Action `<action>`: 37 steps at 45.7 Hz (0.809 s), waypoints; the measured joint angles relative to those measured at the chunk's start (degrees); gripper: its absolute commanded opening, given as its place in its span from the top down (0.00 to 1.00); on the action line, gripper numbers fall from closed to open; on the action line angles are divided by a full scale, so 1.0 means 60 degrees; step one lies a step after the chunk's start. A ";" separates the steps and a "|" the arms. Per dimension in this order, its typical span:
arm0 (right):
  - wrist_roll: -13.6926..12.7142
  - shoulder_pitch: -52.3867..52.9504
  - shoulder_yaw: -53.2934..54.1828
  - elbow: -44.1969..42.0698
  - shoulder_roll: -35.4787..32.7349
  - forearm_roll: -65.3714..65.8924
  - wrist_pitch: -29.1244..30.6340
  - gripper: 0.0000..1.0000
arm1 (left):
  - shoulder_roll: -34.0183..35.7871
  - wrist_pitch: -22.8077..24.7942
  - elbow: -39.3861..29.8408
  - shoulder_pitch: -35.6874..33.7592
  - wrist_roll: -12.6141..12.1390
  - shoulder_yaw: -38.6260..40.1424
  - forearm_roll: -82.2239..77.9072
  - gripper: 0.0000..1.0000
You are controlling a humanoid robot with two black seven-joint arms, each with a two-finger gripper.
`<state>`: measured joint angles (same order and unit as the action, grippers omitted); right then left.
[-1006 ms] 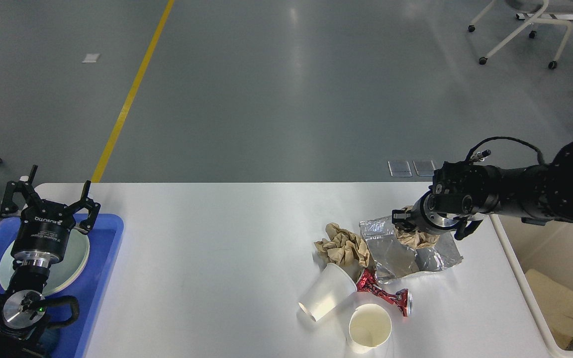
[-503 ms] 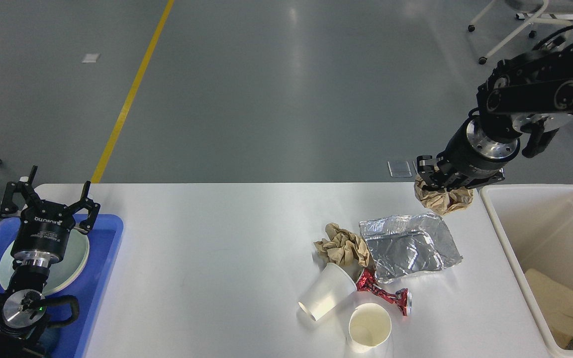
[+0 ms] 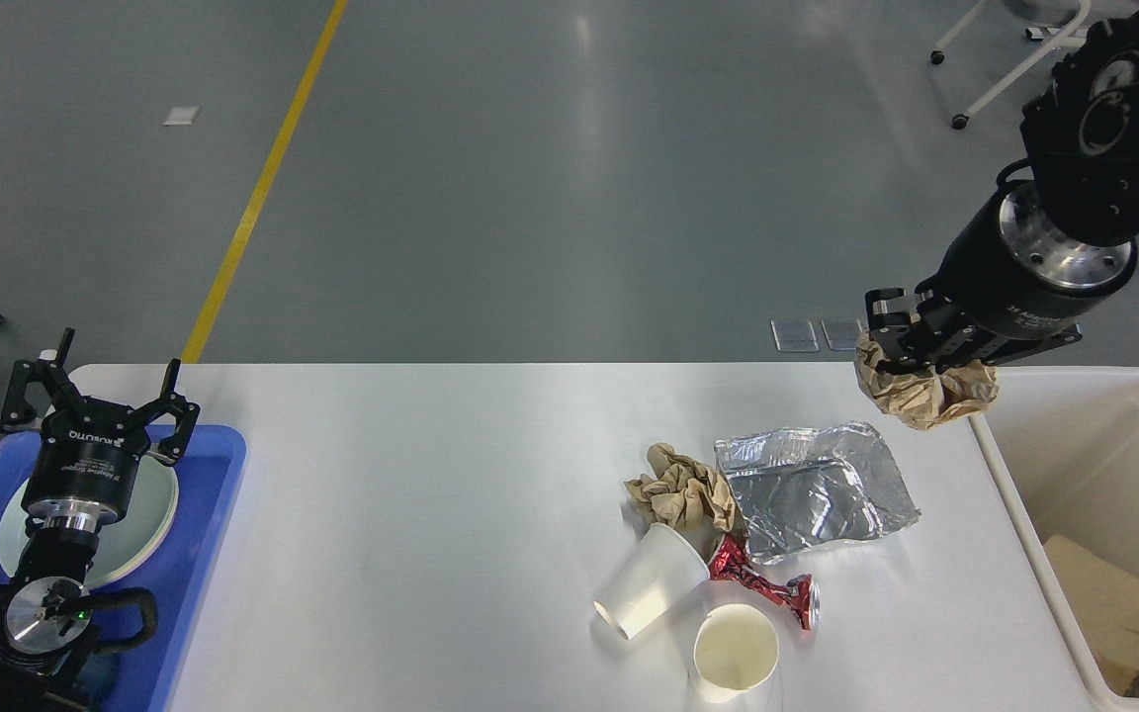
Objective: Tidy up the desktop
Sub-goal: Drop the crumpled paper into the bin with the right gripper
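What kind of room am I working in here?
Probably an open lab or industrial test hall, not a home: bare grey floor with a yellow line, a wheeled chair base, and a white desktop.

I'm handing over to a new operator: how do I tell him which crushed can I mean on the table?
On the white desktop, look at the litter cluster right of centre, below the silver foil bag. The crushed can lies between the foil bag and the upright paper cup. It is the only red, shiny metal piece there.

Bright, even, sharp, soft floor glare
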<state>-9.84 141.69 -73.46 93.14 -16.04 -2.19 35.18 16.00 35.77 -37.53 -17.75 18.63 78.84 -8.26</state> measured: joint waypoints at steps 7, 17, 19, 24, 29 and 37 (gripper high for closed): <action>-0.0002 -0.0600 -0.0482 -0.0307 -0.0761 0.0131 -0.0038 1.00 | 0.0000 0.0000 0.0000 0.0000 0.0000 0.0000 0.0000 0.03; 0.0000 -0.1716 -0.1386 -0.1533 -0.2306 0.0299 -0.0335 1.00 | 0.0000 0.0000 0.0000 0.0000 0.0001 0.0000 0.0000 0.03; -0.0002 -0.1974 -0.1578 -0.1795 -0.2590 0.0353 -0.0455 1.00 | 0.0000 0.0000 0.0000 0.0000 0.0001 0.0000 0.0000 0.03; 0.0000 -0.2783 -0.1717 -0.2513 -0.3336 0.0623 -0.0684 1.00 | 0.0000 0.0000 0.0000 0.0000 0.0014 0.0000 0.0000 0.03; 0.0009 -0.4021 -0.1576 -0.3473 -0.3844 0.0841 -0.0976 1.00 | 0.0000 0.0000 0.0000 0.0000 0.0017 0.0000 0.0000 0.03; 0.0016 -0.7125 -0.0625 -0.5165 -0.4090 0.0843 -0.2418 1.00 | 0.0000 0.0000 0.0000 0.0000 0.0017 0.0000 0.0000 0.03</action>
<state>-9.75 98.94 -77.21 62.15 -40.57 2.87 20.68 16.00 35.77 -37.53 -17.75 18.73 78.84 -8.26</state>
